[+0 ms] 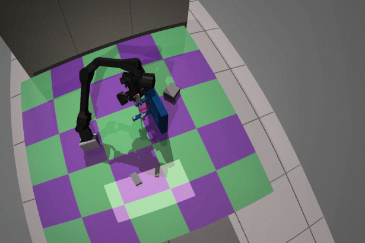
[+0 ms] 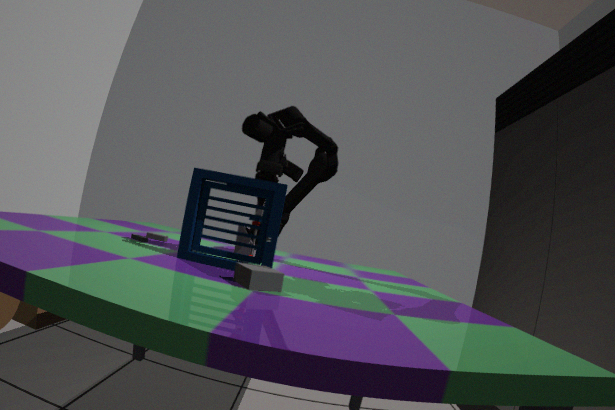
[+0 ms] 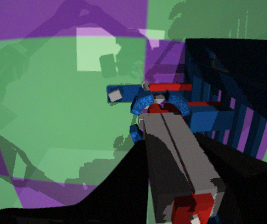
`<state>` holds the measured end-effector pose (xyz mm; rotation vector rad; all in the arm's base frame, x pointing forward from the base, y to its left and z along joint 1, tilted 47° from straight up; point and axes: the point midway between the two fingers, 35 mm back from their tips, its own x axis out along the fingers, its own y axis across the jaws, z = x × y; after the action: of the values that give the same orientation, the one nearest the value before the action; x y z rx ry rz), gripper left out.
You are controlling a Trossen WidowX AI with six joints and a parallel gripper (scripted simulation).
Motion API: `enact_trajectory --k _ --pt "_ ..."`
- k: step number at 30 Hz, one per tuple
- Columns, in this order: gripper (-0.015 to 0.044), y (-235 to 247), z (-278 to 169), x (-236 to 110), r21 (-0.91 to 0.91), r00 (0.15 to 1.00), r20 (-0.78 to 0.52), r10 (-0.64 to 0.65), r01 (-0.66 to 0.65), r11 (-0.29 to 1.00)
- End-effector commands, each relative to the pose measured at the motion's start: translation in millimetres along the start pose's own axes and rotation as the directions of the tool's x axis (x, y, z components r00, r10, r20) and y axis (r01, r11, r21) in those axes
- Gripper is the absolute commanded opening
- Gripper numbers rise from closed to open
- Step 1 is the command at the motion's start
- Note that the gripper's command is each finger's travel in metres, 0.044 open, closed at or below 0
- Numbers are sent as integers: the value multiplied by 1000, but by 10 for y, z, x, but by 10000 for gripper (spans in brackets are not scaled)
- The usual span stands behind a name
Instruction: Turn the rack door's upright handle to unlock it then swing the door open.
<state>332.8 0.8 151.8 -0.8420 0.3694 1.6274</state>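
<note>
The blue rack frame (image 1: 159,106) (image 2: 187,215) stands upright on the checkered table. Its slatted blue door sits in line with the frame and looks closed. The upright handle (image 3: 176,135), grey with red parts, stands off the door's front in blue collars. My gripper (image 3: 168,143) reaches down from above and is shut on the handle, one black finger on each side. In the wrist view the frame and slats lie to the right, and a red bar (image 3: 170,87) points from the handle's foot towards them. In the exterior view the fingers are mostly hidden behind the frame.
A large grey block (image 1: 171,91) (image 2: 261,277) lies behind the frame. Two small grey blocks (image 1: 136,178) (image 1: 157,170) lie near the bright patch. A blue arm (image 3: 129,93) with a pale square end sticks out beside the handle, away from the frame.
</note>
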Motion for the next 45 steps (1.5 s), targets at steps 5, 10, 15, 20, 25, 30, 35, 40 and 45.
enact_trajectory --k 5,10,15,20,25,30,35,40,45 --pt "25 0 3 8 -274 1000 -9 10 -12 962" --pt "25 0 3 8 -274 1000 -9 10 -12 962" --pt "104 0 3 8 -274 1000 -9 10 -12 962" --pt "235 0 3 8 -274 1000 -9 10 -12 962" --pt "297 0 3 8 -242 1000 -9 10 -12 970" --pt "297 0 3 8 -7 1000 -10 10 -11 1000" --pt "297 -1 3 8 237 1000 -11 11 -8 971" --pt "297 -1 4 8 467 1000 -12 12 -5 884" --pt "297 -1 4 8 669 1000 -13 12 0 743"
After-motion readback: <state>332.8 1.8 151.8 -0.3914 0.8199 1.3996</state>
